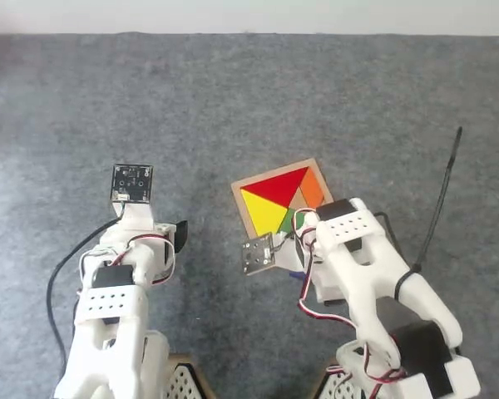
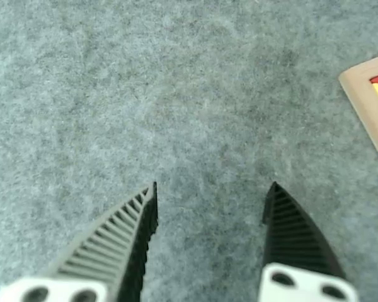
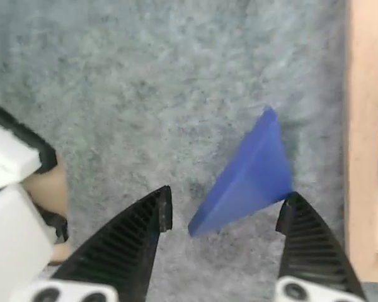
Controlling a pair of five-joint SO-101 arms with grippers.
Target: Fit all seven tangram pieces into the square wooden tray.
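From above, the wooden tray (image 1: 274,173) sits turned cornerwise on the grey counter (image 1: 233,100). A red triangle (image 1: 281,187), a yellow one (image 1: 264,212), an orange piece (image 1: 312,195) and a sliver of green (image 1: 288,220) are already in it. The right arm (image 1: 358,258) covers the tray's near corner, and the left arm (image 1: 121,283) stands well apart.

From the left wrist, the left pincer (image 2: 214,189) is spread wide over bare counter with nothing in it.

From the right wrist, the right pincer (image 3: 227,211) is also wide. A blue triangle (image 3: 246,176) lies between its tips, just beside the tray's rim, with one tip at its corner.

The triangle's slanted sides could make it squirt out or twist as the pincer closes. The tip nearest the rim could also catch on the wood, and a skewed grip would leave the piece riding on its neighbours.
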